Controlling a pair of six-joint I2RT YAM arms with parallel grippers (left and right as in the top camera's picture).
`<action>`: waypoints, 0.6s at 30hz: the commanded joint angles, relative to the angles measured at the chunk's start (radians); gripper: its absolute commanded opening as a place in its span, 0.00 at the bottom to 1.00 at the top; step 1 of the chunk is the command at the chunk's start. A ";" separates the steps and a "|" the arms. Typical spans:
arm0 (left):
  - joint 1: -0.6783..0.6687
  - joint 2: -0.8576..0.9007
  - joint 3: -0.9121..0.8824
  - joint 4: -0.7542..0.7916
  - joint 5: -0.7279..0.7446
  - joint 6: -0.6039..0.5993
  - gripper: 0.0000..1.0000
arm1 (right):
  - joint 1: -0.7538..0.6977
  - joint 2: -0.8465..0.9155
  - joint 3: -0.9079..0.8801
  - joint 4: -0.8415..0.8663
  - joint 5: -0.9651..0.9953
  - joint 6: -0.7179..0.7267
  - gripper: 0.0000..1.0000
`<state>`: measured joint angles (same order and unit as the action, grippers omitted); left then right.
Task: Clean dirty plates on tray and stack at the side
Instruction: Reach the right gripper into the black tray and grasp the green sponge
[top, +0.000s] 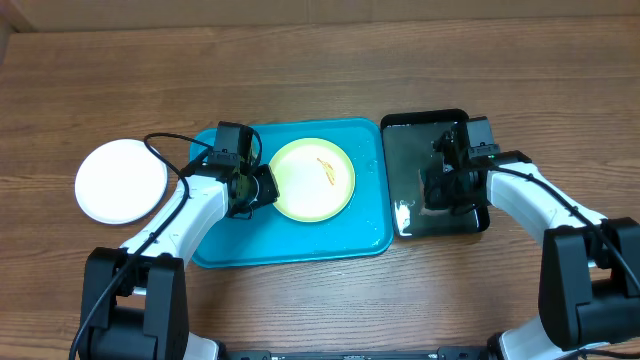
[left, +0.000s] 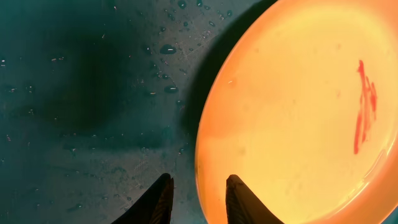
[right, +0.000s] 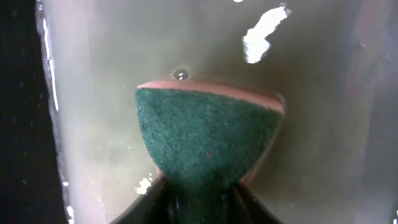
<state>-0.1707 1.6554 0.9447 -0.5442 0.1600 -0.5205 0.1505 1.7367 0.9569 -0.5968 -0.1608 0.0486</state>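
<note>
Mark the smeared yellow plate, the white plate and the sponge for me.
yellow plate (top: 300, 190), overhead view, bare middle left of the smear.
white plate (top: 121, 181), overhead view, its centre.
sponge (right: 205, 134), right wrist view, green scouring face.

lab-style test bench, wood-grain table (top: 320, 50), two robot arms (top: 185, 215), trailing cable (top: 165, 150)

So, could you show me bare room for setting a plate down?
The bare wood table beyond both trays is free. Crowded: the left end effector and pale yellow round plate occupy the turquoise plastic tray; the right end effector holds a green sponge over the glossy black tray.
</note>
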 joint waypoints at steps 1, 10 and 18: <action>-0.006 0.009 0.004 0.006 -0.010 0.019 0.30 | 0.001 0.013 0.002 0.000 -0.012 0.007 0.09; -0.006 0.009 0.004 -0.010 -0.009 0.019 0.28 | 0.001 -0.024 0.187 -0.198 -0.001 0.006 0.04; -0.006 0.009 0.005 -0.001 -0.002 0.018 0.25 | 0.001 -0.024 0.259 -0.278 0.047 0.006 0.04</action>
<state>-0.1707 1.6554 0.9447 -0.5522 0.1600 -0.5205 0.1505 1.7367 1.1900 -0.8680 -0.1375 0.0555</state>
